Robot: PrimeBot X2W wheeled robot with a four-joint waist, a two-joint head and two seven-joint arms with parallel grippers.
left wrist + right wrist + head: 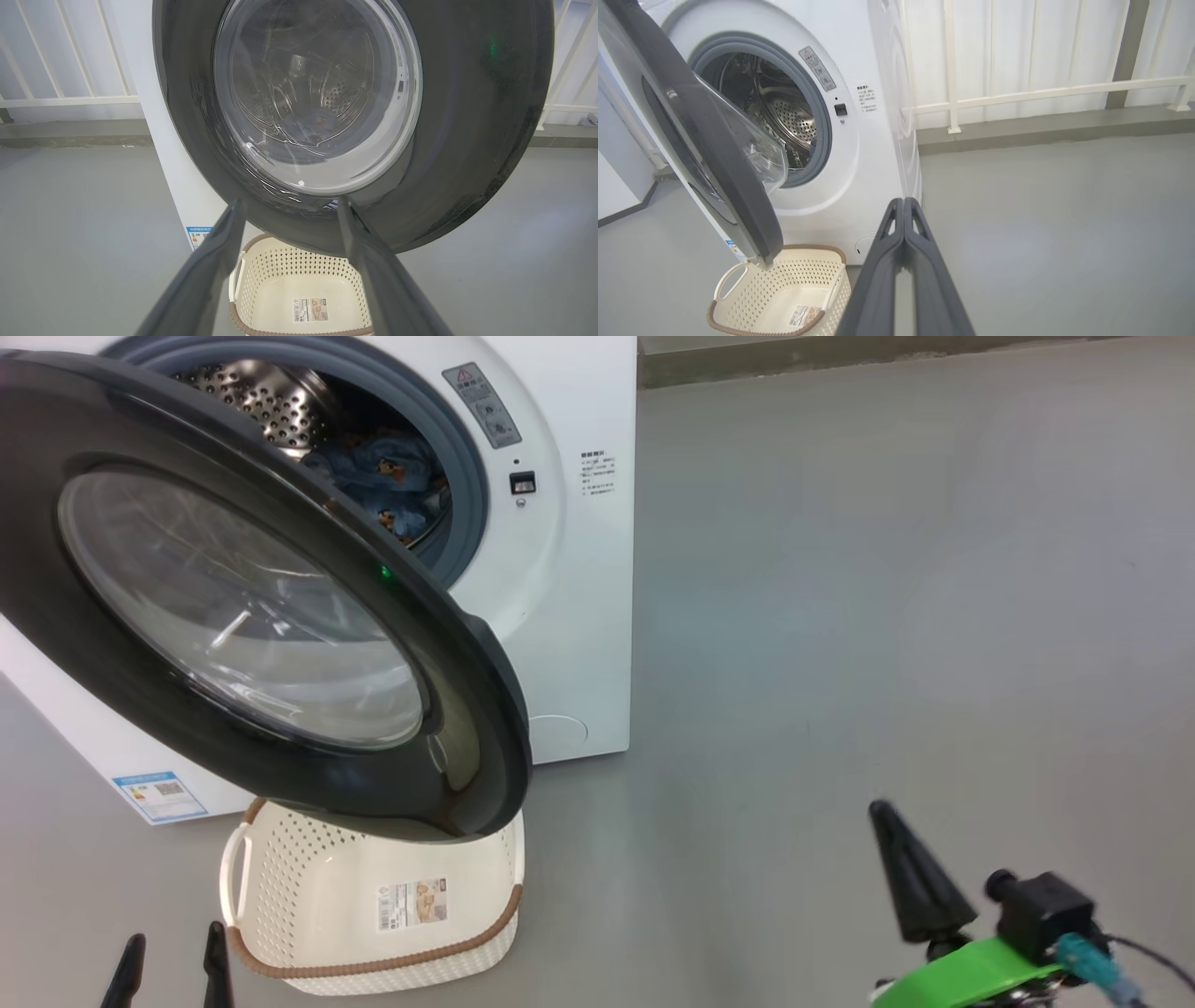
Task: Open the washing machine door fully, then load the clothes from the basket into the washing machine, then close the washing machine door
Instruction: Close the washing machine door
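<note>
So the count: one washing machine (579, 616), one washing machine door (467, 728), one basket (280, 905), one bundle of clothes (392, 476), two grippers.

The clothes are inside the steel drum, the blue bear-print fabric lying low behind the grey gasket. The door is swung out partway on the left, and its black rim hangs over the far edge of the basket. The basket sits on the floor just in front of the washer, with the label sticker (411, 903) showing on its bare bottom.

The left gripper (175, 935) is near left, beside the basket, with its fingers spread wide and nothing between them. The right gripper (903, 203) is off to the near right, well apart from everything, with its fingers pressed flat together on nothing.

The floor (887, 569) is plain smooth grey. There's a low grey ledge (1041, 126) at the far side, with a white railing (1017, 93) and pale panels behind it.
</note>
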